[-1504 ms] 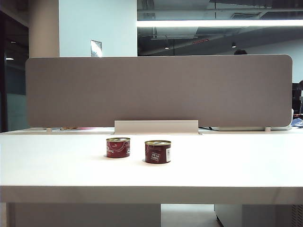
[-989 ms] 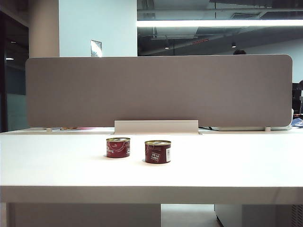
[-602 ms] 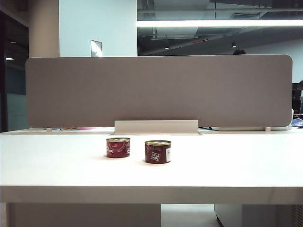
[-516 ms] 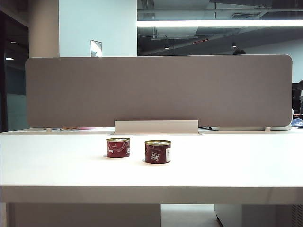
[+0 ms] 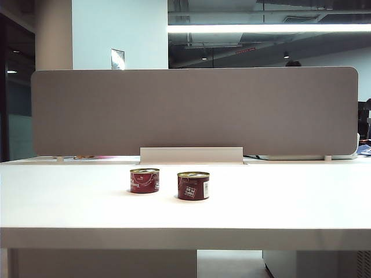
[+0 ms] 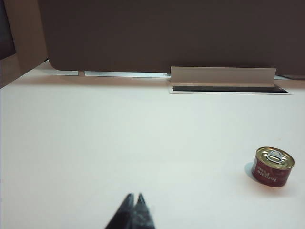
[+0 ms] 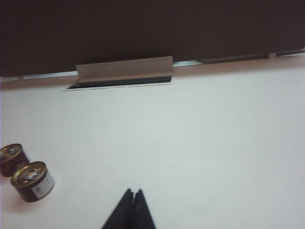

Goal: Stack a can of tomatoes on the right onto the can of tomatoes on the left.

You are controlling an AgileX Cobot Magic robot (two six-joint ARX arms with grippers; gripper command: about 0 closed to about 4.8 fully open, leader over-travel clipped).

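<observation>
Two short dark-red cans of tomatoes with gold lids stand side by side on the white table (image 5: 290, 202). The left can (image 5: 144, 180) sits slightly farther back than the right can (image 5: 193, 186), which carries a white label. A small gap separates them. Neither arm shows in the exterior view. My left gripper (image 6: 134, 195) is shut and empty, raised over bare table, with the left can (image 6: 272, 166) well off to one side. My right gripper (image 7: 133, 191) is also shut and empty, far from the right can (image 7: 32, 181) and the left can (image 7: 10, 159) behind it.
A tall grey partition (image 5: 194, 110) runs along the back of the table. A white bracket (image 5: 191, 155) over a cable slot sits at its foot, just behind the cans. The table's front edge (image 5: 185, 237) faces the exterior camera.
</observation>
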